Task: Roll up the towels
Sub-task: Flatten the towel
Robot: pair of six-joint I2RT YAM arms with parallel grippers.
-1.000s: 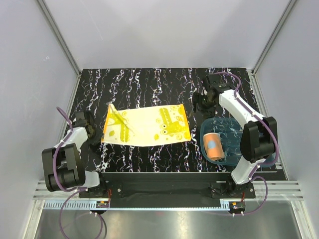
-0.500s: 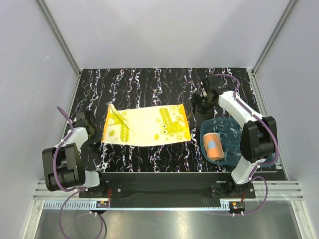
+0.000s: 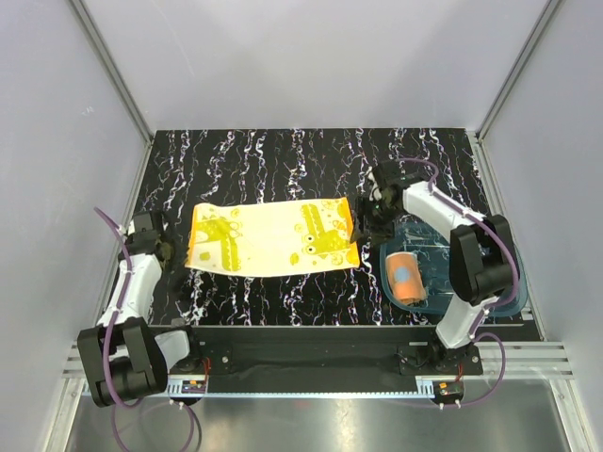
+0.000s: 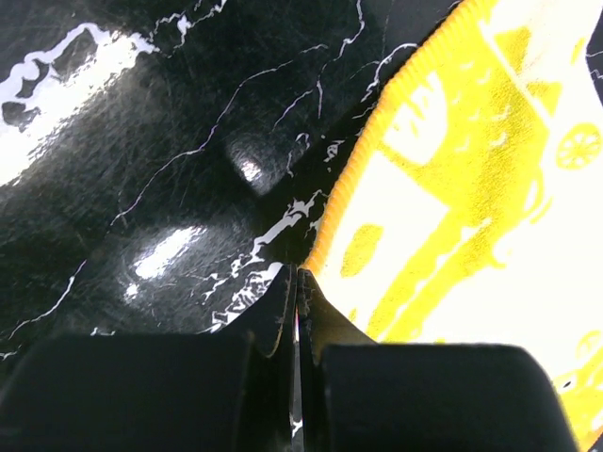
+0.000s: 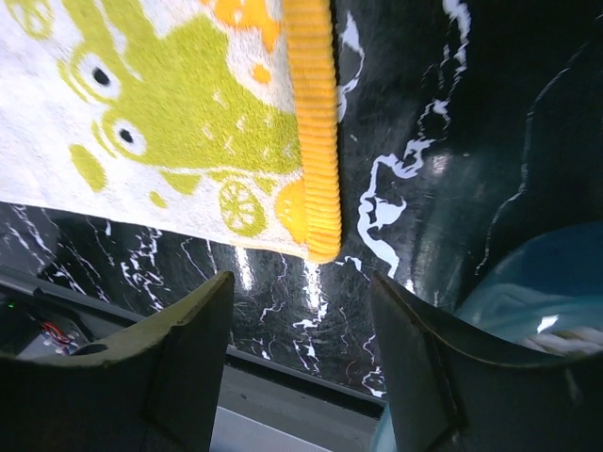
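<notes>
The yellow towel (image 3: 273, 237) lies spread flat on the black marble table (image 3: 283, 160). The orange towel (image 3: 406, 277) lies rolled in the blue tray (image 3: 490, 282). My left gripper (image 3: 166, 249) is shut, low at the towel's left edge; in the left wrist view its tips (image 4: 297, 275) meet at the orange hem (image 4: 377, 141), with the towel's near left corner pinched between them. My right gripper (image 3: 364, 226) is open over the towel's right near corner; in the right wrist view (image 5: 306, 311) the ribbed orange hem (image 5: 314, 122) ends just ahead of the fingers (image 5: 193, 348).
The blue tray also shows at the right edge of the right wrist view (image 5: 556, 273), close beside my right gripper. Grey walls with metal posts enclose the table. A black rail runs along the table's near edge (image 3: 311, 337).
The towel's folded-over left corner now lies flat. My left gripper has risen a little at the towel's left edge. My right gripper has come down and left to the towel's right near corner.
</notes>
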